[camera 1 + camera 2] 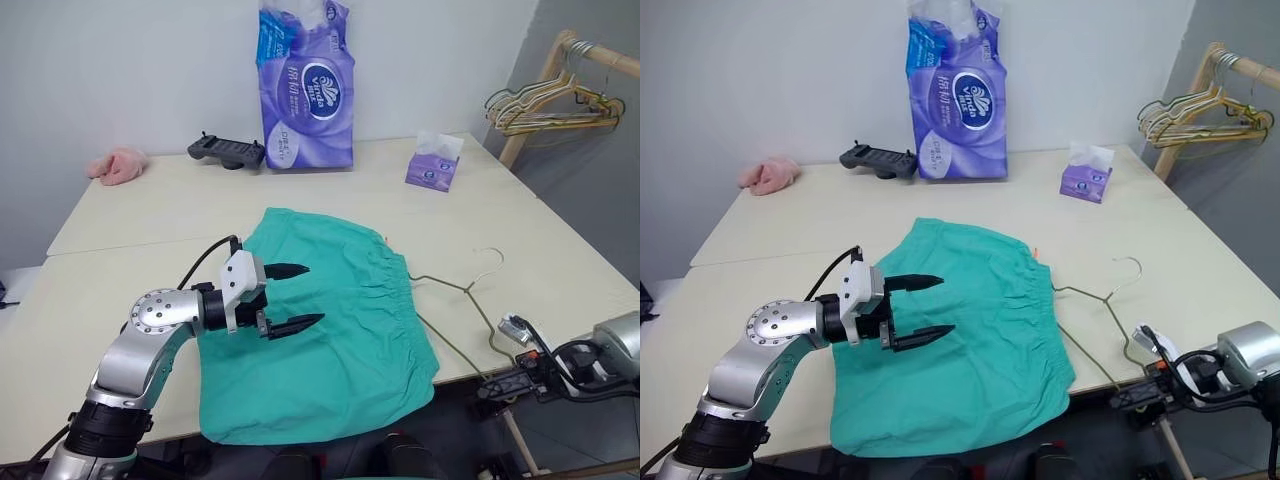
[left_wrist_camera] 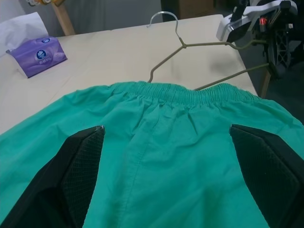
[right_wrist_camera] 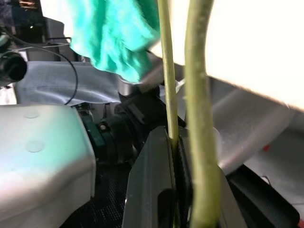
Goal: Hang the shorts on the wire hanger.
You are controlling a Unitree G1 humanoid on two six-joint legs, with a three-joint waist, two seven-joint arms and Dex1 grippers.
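Note:
The teal shorts (image 1: 335,340) lie flat on the cream table (image 1: 120,290), waistband toward the right, their near edge hanging over the table's front. My left gripper (image 1: 313,293) hovers open just above the middle of the shorts, pointing right toward the waistband (image 2: 190,92). The thin olive wire hanger (image 1: 470,290) lies right of the waistband, its hook (image 1: 492,258) toward the back of the table and its lower part reaching past the table's front edge. There my right gripper (image 1: 490,388) is shut on the hanger's wire (image 3: 199,118), below the table's corner.
A purple toilet-paper pack (image 1: 307,90), a black controller (image 1: 228,152), a pink fuzzy cloth (image 1: 118,165) and a purple tissue box (image 1: 432,170) sit along the back. A wooden rack (image 1: 545,75) with a bunch of hangers (image 1: 550,105) stands at the far right.

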